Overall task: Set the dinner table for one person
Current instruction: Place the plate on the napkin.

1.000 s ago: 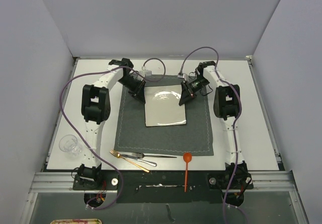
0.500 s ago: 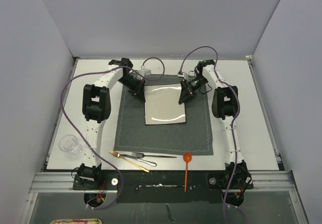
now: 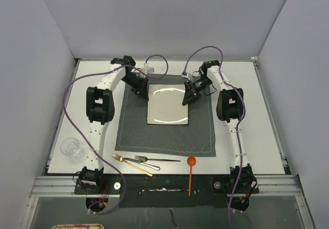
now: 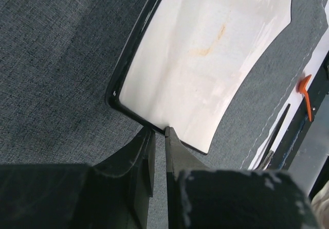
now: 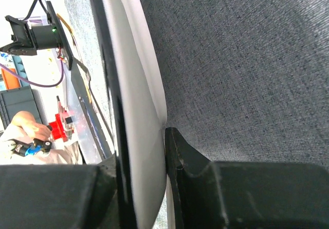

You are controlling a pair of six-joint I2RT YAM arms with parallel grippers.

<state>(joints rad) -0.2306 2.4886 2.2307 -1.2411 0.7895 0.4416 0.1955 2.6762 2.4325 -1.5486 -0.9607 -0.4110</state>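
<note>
A square off-white plate (image 3: 167,104) with a dark rim lies over the far half of the dark grey placemat (image 3: 167,136) on the white dinner table (image 3: 247,116). My left gripper (image 3: 144,88) is shut on the plate's left edge. In the left wrist view its fingers (image 4: 158,131) pinch the plate's dark rim (image 4: 205,59). My right gripper (image 3: 187,98) is shut on the plate's right edge. In the right wrist view (image 5: 144,152) the plate (image 5: 136,85) stands edge-on between the two fingers.
A clear glass (image 3: 70,148) stands at the near left of the table. A gold fork, a silver fork and a knife (image 3: 141,160) lie at the near edge. An orange spoon (image 3: 190,171) lies to their right. Purple cables loop over both arms.
The plate has moved toward the far side of the placemat and now sits square to it. Both grippers moved with it, still holding its edges.
</note>
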